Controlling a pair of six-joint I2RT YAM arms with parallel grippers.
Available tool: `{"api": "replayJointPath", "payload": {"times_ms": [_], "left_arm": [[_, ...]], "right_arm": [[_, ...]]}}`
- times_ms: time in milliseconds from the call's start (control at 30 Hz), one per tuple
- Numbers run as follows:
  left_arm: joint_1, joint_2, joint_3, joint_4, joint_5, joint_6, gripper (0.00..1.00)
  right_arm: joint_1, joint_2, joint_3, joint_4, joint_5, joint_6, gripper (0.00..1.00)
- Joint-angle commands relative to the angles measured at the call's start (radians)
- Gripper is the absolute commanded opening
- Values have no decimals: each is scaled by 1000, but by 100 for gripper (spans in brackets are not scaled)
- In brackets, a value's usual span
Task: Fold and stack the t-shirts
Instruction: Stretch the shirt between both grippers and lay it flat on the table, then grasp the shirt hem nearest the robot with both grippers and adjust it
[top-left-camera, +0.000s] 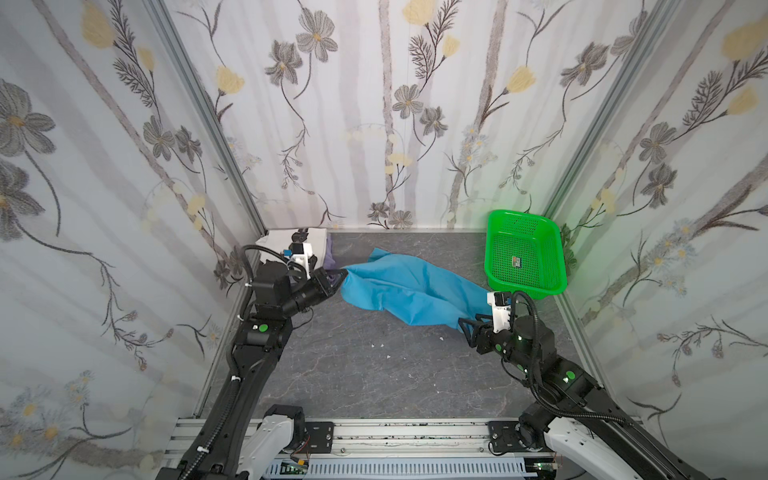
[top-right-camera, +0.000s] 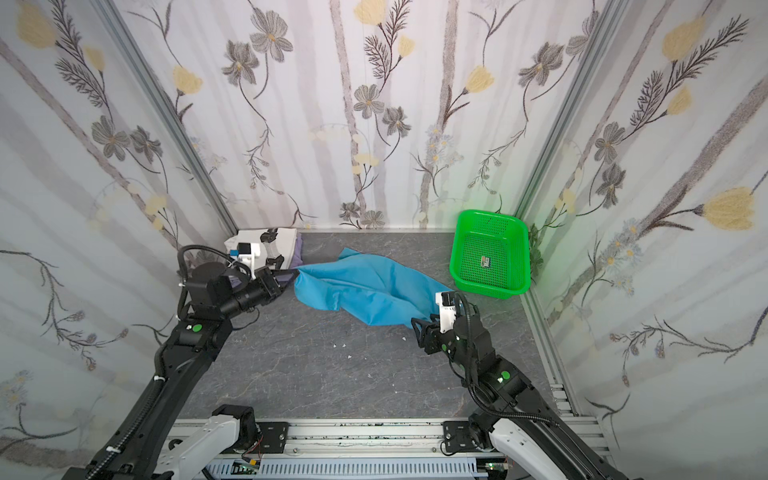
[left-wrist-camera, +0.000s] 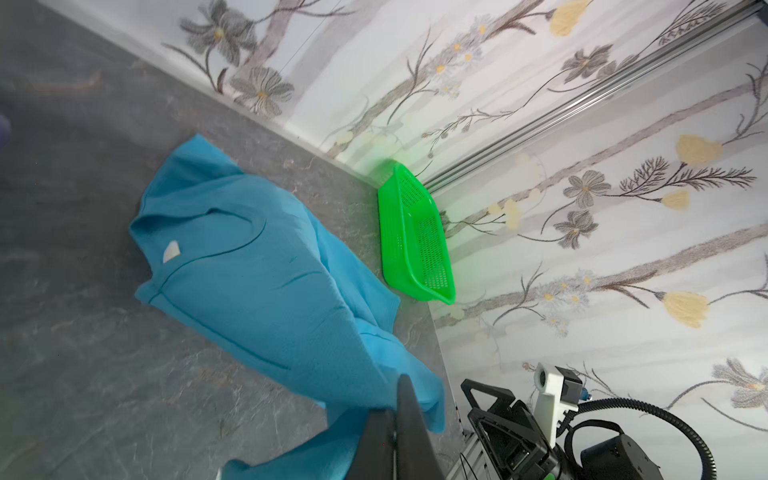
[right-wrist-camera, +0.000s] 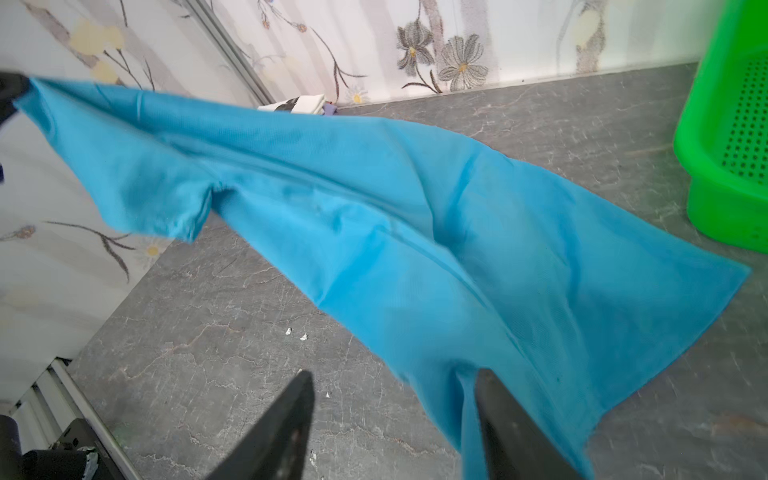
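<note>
While left pincer (top-left-camera: 341, 275) clamps teal shirt (top-left-camera: 409, 286) corner, right pincer (right-wrist-camera: 395, 376) gapes, shirt edge touching it.

No writing can be read anywhere

Two labels show, and neither is legible. In both top views a small dark sticker (top-left-camera: 516, 262) lies in the middle of the perforated floor of the green basket (top-left-camera: 528, 291), which stands at about 2 o'clock on the tabletop (top-left-camera: 374, 365). The sticker carries a few coloured marks, too small to make out as letters or numbers. In the left wrist view a small white tag (left-wrist-camera: 171, 252) sits inside the neckline of the teal-blue t-shirt (left-wrist-camera: 257, 291). The side of the tag that faces the camera looks blank, with no print that can be told.
</note>
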Motion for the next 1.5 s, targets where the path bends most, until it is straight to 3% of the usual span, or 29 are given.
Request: {"api": "replayJointPath", "payload": {"times_ms": [0,133,300,500,700,1033,1200,1400,1467], "left_arm": [[-2,-74,-109,-48,-85,1,0],[-5,-60,-184,-78,-148,-30,0],[-4,27,-149,-270,-347,-4,0],[-4,145,-173,-244,-378,-58,0],[-2,200,-180,-216,-397,-69,0],[11,266,-163,-166,-371,-59,0],[18,282,-147,-171,-364,-45,0],[33,281,-147,-175,-368,-45,0],[36,283,-147,-174,-363,-45,3]], "right_arm": [[-4,-23,-11,-2,86,92,91],[-59,142,45,26,-15,84,93],[-64,380,41,66,-77,119,83],[-66,528,-39,110,-78,184,73],[-73,574,-73,79,27,243,69],[-87,544,-107,96,36,257,67],[-88,559,-103,147,-24,244,48],[-87,555,-101,142,-33,238,1],[-88,542,-101,132,-28,235,0]]}}
